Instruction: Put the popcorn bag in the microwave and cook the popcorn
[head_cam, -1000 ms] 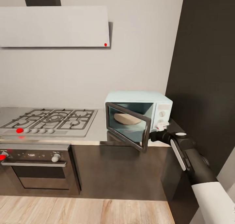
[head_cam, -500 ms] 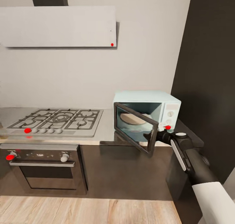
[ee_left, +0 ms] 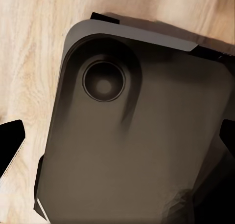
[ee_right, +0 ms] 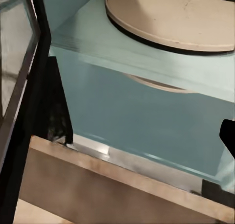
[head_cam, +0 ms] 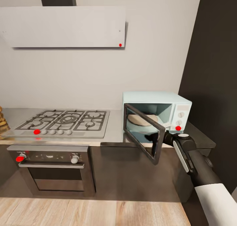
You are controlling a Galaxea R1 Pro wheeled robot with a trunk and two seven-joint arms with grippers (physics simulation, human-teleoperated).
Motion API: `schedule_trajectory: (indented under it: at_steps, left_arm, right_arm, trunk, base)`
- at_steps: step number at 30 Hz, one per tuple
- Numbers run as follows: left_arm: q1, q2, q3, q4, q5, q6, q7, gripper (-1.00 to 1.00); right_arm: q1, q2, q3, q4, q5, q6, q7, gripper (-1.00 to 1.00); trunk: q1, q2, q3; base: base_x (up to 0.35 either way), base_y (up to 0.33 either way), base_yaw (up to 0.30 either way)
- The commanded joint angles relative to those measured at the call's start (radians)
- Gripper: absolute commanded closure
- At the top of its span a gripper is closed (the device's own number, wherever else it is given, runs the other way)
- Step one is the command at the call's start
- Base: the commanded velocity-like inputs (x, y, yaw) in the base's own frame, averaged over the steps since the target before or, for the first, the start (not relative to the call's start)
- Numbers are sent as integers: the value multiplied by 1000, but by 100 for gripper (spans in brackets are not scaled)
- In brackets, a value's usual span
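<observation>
The pale mint-blue microwave (head_cam: 157, 102) stands on the grey countertop (head_cam: 113, 134) beside the dark wall panel, its dark glass door (head_cam: 144, 134) swung open toward me. Inside lies a bare beige turntable (head_cam: 142, 119), and up close the turntable (ee_right: 171, 18) sits above the mint front sill (ee_right: 147, 116). A red dot (head_cam: 178, 128) shows under its knobs. My right gripper (head_cam: 157, 139) sits low at the microwave's mouth, partly behind the door's free edge, one dark fingertip (ee_right: 228, 136) showing far out at the side, nothing held. A tan folded popcorn bag (head_cam: 2, 120) peeks in, cut off by the picture's edge.
A gas hob (head_cam: 65, 119) with a red-marked knob lies left of the microwave, over a built-in oven (head_cam: 52, 166). A white hood (head_cam: 65, 27) hangs above. My left gripper (ee_left: 117, 141) is open above my own dark base (ee_left: 137, 136) and the wooden floor (ee_left: 29, 48).
The camera has swung left, so the scene sits further right and the tan bag has come into view. My right gripper dropped from the knob panel to the door's edge, uncovering the red dot.
</observation>
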Motion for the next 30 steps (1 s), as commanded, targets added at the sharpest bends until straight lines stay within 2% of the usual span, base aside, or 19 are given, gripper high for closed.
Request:
schedule_trajectory:
  at_steps: [1,2,6,10,17,30]
  left_arm:
    - [0,0,0,0,6,-1,-4,-100]
    - [0,0,0,0,6,-1,-4,-100]
    - [0,0,0,0,6,-2,-4,-100]
    - [0,0,0,0,6,-2,-4,-100]
    - [0,0,0,0,6,-2,-4,-100]
    - [0,0,0,0,6,-1,-4,-100]
  right_arm:
    - [-1,-3,1,-1,-7,6,6,-100]
    - [-1,-4,1,-1,-9,6,11,-100]
    - [-1,-8,1,2,-5,5,118,-100]
    - [-1,-37,3,2,-3,4,190,-100]
    - [-1,-51,2,18,-1,4,202,-100]
    - [-1,-52,1,22,3,4,201,-100]
  trunk:
    - [0,-1,-1]
    - [0,-1,-1]
    - [0,-1,-1]
    - [0,-1,-1]
    - [0,-1,-1]
    - [0,-1,-1]
  base:
    - [0,204,0]
    - [0,204,0]
    - [0,204,0]
    - [0,204,0]
    - [0,167,0]
    - [0,7,0]
